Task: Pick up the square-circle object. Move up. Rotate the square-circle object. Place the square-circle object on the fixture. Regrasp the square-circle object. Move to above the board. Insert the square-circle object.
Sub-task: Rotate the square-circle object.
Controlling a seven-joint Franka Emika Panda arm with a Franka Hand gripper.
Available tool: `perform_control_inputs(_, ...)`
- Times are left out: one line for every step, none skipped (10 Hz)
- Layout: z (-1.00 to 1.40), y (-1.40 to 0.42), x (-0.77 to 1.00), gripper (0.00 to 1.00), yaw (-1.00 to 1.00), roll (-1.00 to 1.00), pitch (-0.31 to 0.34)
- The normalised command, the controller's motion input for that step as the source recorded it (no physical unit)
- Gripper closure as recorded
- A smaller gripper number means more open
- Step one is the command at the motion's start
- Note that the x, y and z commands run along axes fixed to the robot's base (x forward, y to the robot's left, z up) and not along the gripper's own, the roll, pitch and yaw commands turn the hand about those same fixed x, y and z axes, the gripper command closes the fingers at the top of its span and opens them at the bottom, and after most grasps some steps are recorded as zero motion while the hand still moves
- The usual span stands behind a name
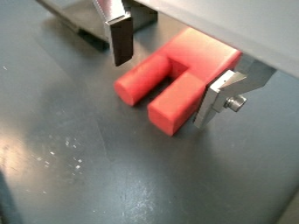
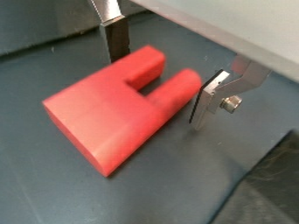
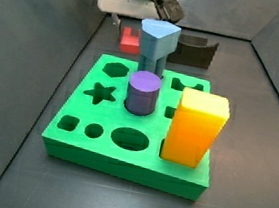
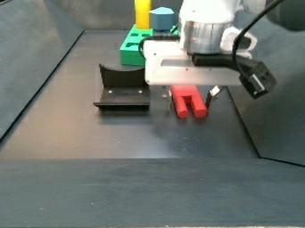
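Observation:
The square-circle object [image 1: 176,79] is a red block with two short prongs, lying flat on the dark floor. My gripper [image 1: 169,72] hangs low over it, open, one finger on each side of the pronged end. One finger stands apart from the block and the other sits close against a prong [image 2: 176,92]. In a side view the gripper [image 4: 191,87] is over the red block [image 4: 188,102], with the dark fixture [image 4: 119,89] just beside it. The green board [image 3: 105,120] lies beyond, and the red block [image 3: 129,39] shows behind it.
On the board stand a tall yellow-orange block [image 3: 196,128], a purple cylinder [image 3: 141,93] and a blue-grey piece [image 3: 158,40]. The fixture [image 3: 196,51] sits behind the board. Dark walls close in the floor on both sides [image 4: 48,80].

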Motion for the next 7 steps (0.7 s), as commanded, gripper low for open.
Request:
perform_control_inputs(1.00,0.00,-0.02,0.00,-0.01,0.01,0.045)
perform_control_inputs(1.00,0.00,-0.01,0.00,-0.02,0.03,0.072)
perform_control_inputs(1.00,0.00,-0.01,0.00,-0.02,0.04,0.085)
perform_control_inputs(1.00,0.01,-0.02,0.00,-0.02,0.07,0.091)
perform_control_inputs(1.00,0.01,-0.02,0.00,-0.01,0.09,0.093)
perform_control_inputs(1.00,0.00,-0.03,0.00,0.00,0.10,0.091)
perform_control_inputs(0.91,0.00,-0.03,0.00,0.00,0.12,0.089)
